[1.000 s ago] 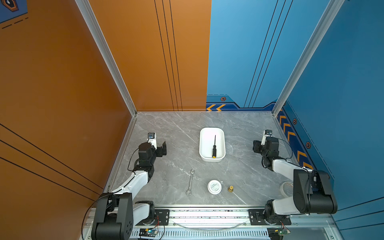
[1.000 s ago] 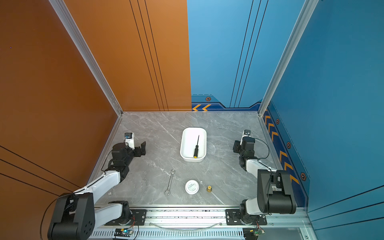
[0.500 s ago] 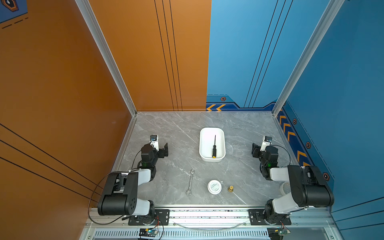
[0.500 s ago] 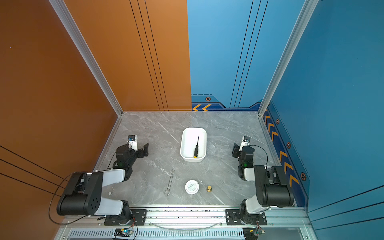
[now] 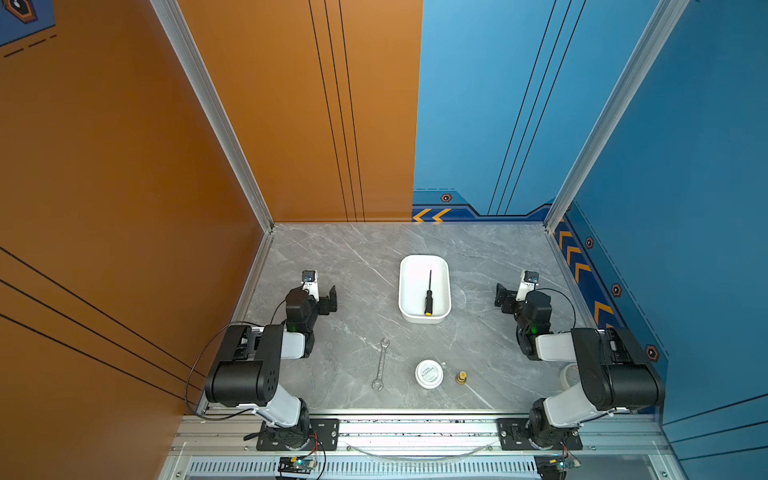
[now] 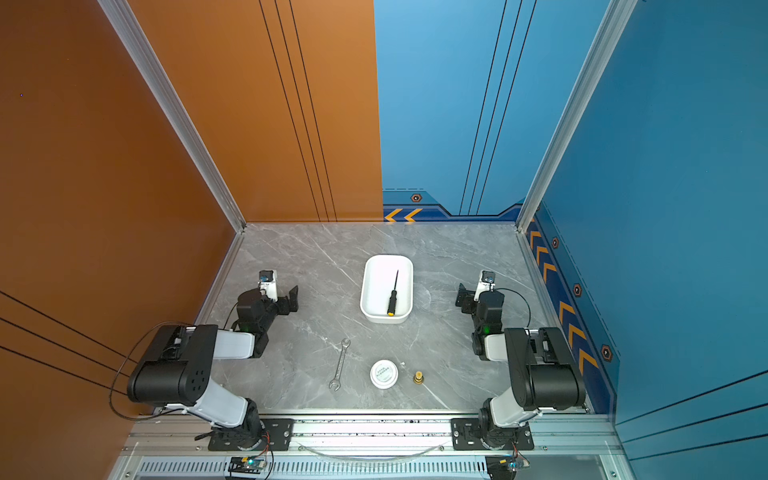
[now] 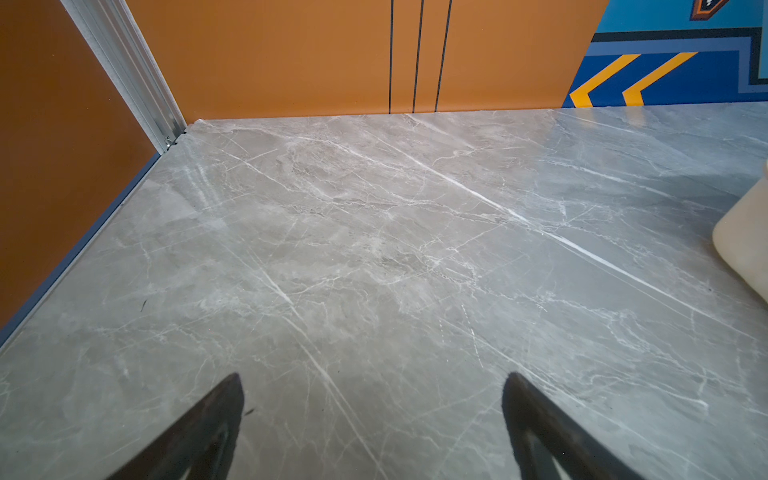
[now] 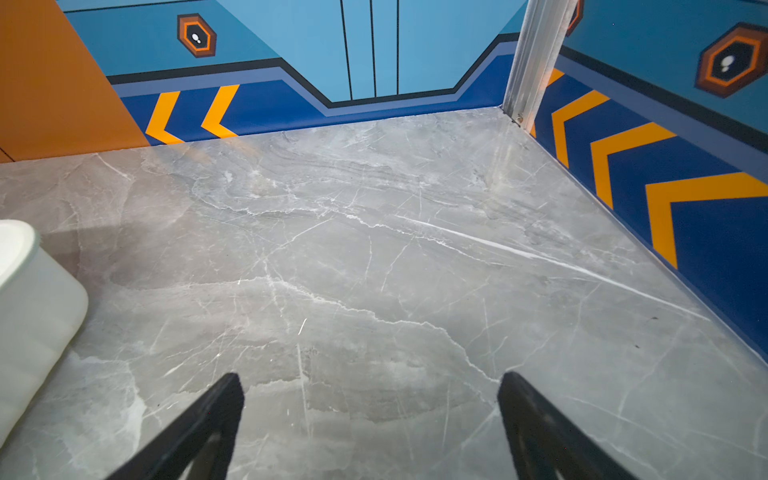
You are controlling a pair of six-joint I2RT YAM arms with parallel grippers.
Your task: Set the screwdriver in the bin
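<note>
In both top views the small slim screwdriver with black handle and yellow end cap [image 5: 428, 296] lies flat inside the white rounded-rectangle shallow plastic bin [image 5: 424, 319], its shaft pointing toward the back wall. The task looks finished, so the step in hand is, I judge, parking the arms. Done well, that means drawing each arm away without brushing the bin's wall, and keeping clear of the silver open-ended wrench [image 5: 380, 365] and the small round white lidded jar [image 5: 429, 374] near the rail. The left gripper [image 5: 329, 300] sits well apart on the bin's left and the right gripper [image 5: 503, 297] well apart on its right.

In the left wrist view the left gripper [image 7: 372, 376] has its jaws spread wide over bare grey marble tabletop [image 7: 374, 228], holding nothing. Only a corner of the bin [image 7: 744, 241] shows, and the screwdriver is hidden.

In the right wrist view the right gripper [image 8: 370, 376] is likewise released and empty. The bin [image 8: 37, 307] stands off to one side, with the screwdriver unseen behind its wall.
</note>
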